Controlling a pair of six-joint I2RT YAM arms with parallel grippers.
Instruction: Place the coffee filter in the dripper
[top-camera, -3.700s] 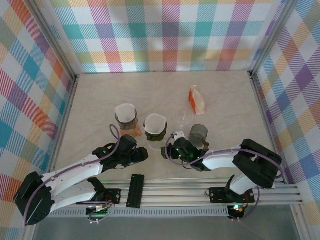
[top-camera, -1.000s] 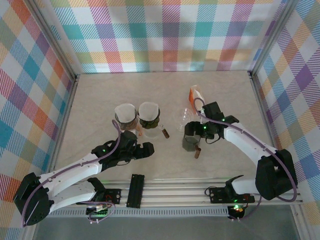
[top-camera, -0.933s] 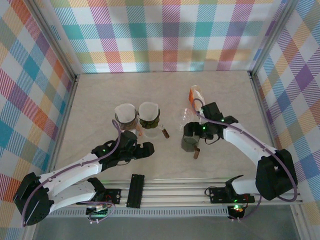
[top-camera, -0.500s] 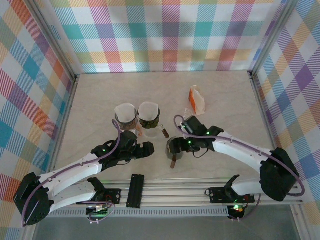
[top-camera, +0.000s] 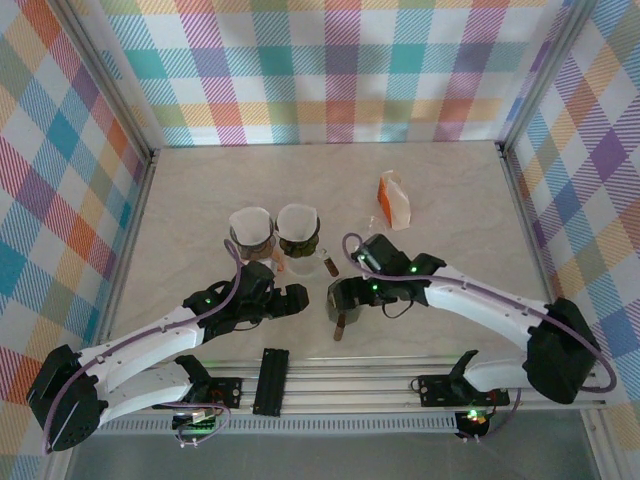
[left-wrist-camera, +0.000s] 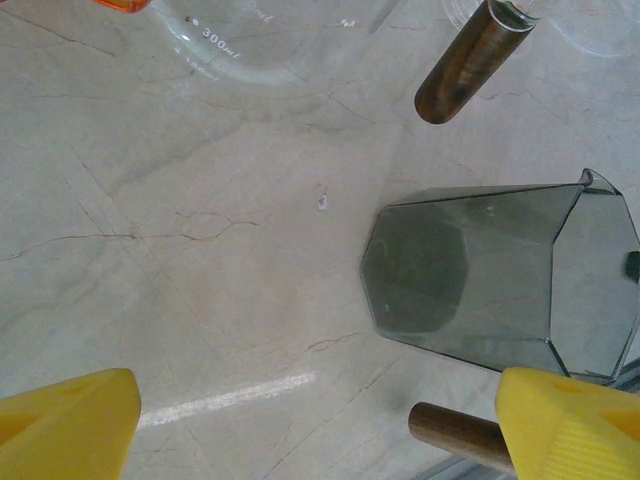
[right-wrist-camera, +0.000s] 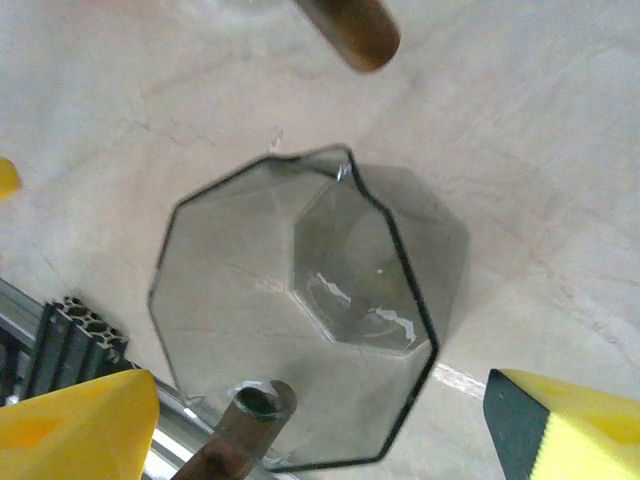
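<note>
2 filter-lined drippers, 1 empty dripper.

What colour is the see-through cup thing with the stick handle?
Smoky grey. The dripper shows best in the right wrist view.

**Covered, Cropped and Blurred**

From above, the right gripper covers most of the dripper. In the left wrist view, the carafe runs off the top and the dripper runs off the right. In the right wrist view, a blurred brown handle is cut by the top edge.
</note>
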